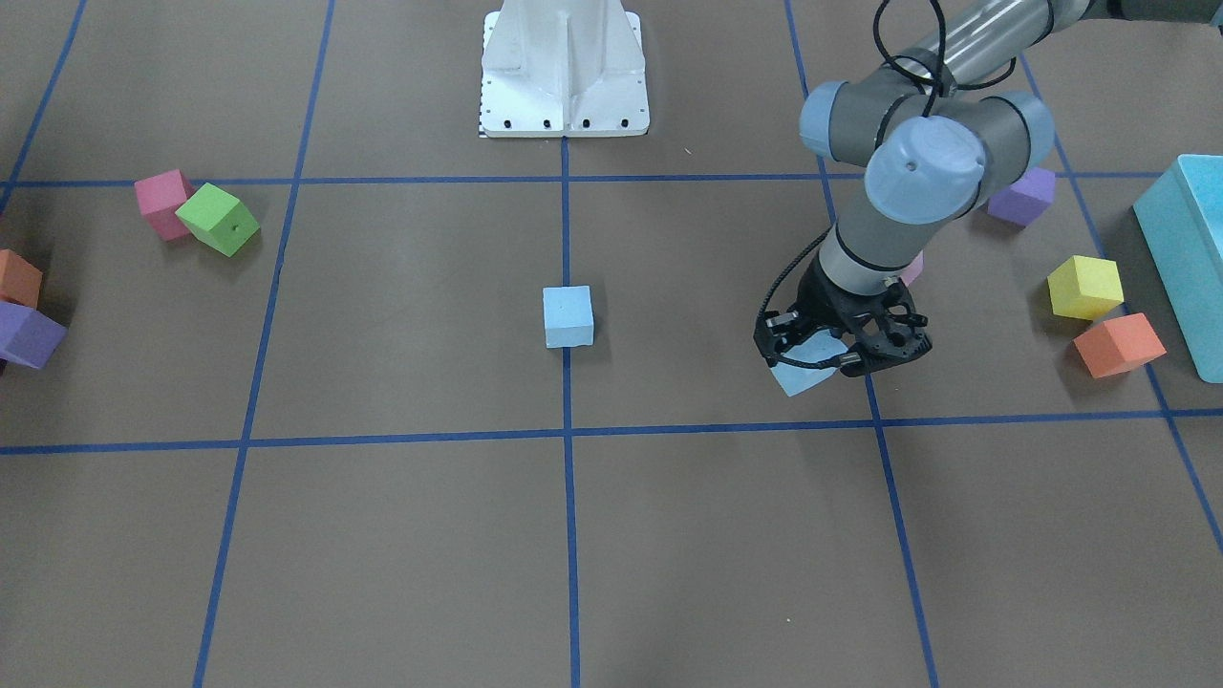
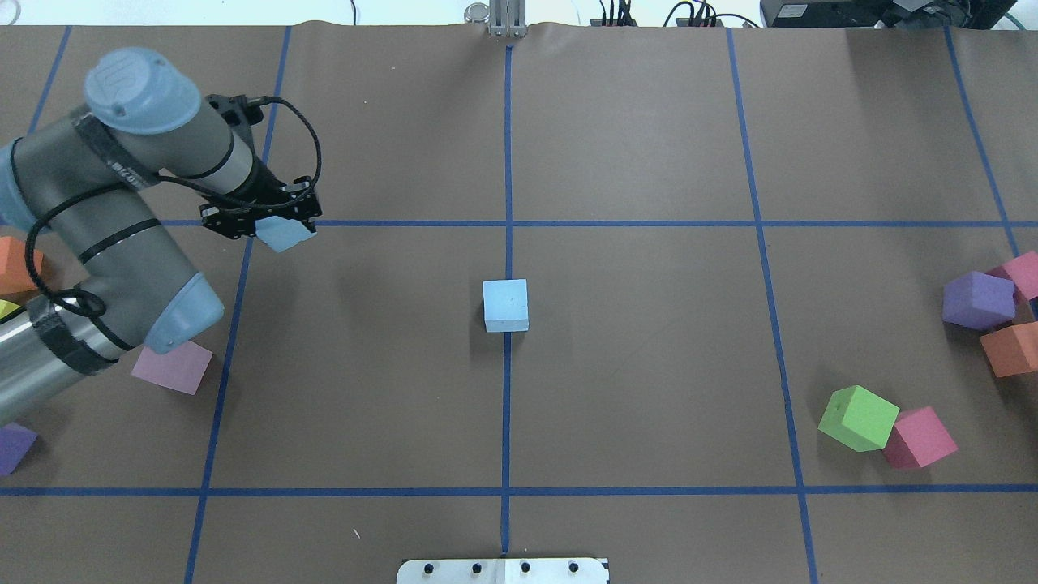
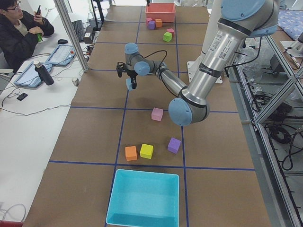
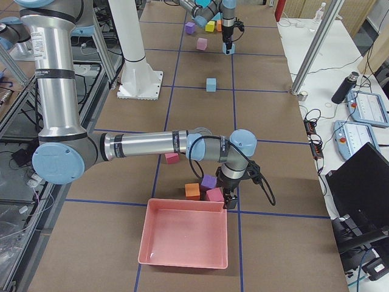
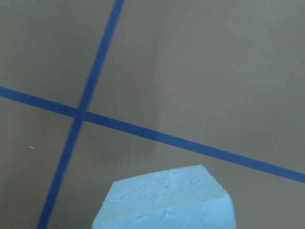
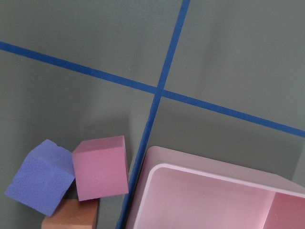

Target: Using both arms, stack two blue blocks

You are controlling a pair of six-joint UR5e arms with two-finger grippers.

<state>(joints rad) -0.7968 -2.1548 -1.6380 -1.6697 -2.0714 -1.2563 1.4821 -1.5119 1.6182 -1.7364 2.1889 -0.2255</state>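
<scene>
One blue block sits on the table's centre line, also seen in the front view and the right side view. My left gripper is shut on the second blue block, tilted, held a little above the table to the left of the centre block. The left gripper and its block also show in the front view. That block fills the bottom of the left wrist view. My right gripper shows in the right side view, low beside a pink tray; I cannot tell whether it is open or shut.
A light pink cube lies under the left arm. Yellow, orange and purple cubes and a turquoise box lie on the robot's left. Green, pink, purple and orange cubes and the pink tray lie on its right.
</scene>
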